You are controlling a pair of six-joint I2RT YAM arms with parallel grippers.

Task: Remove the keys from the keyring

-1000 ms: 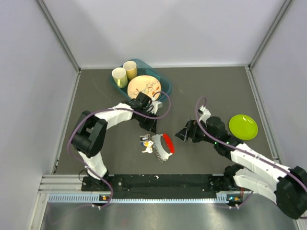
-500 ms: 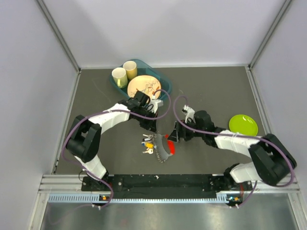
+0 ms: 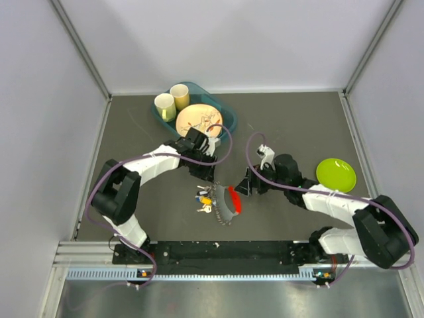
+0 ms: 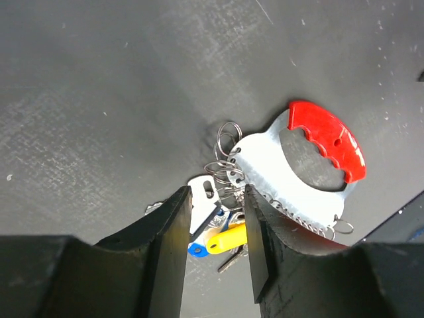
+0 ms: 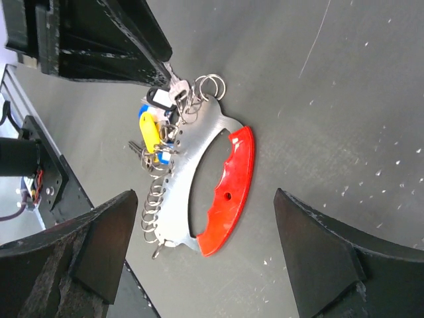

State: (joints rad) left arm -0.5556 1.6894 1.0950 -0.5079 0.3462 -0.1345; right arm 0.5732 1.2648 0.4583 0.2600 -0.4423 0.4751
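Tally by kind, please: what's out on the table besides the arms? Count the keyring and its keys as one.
Cups: 2 (cream cup, yellow cup)
Plates: 2 (patterned plate, lime-green plate)
Trays: 1 (teal tray)
Keyrings: 1 (keyring, keys bunched on it)
Total: 6

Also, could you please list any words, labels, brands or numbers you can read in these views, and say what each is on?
None can be read. The keys and keyring show no legible marking; the dark drawing on the cream plate is too small to tell whether it holds letters.
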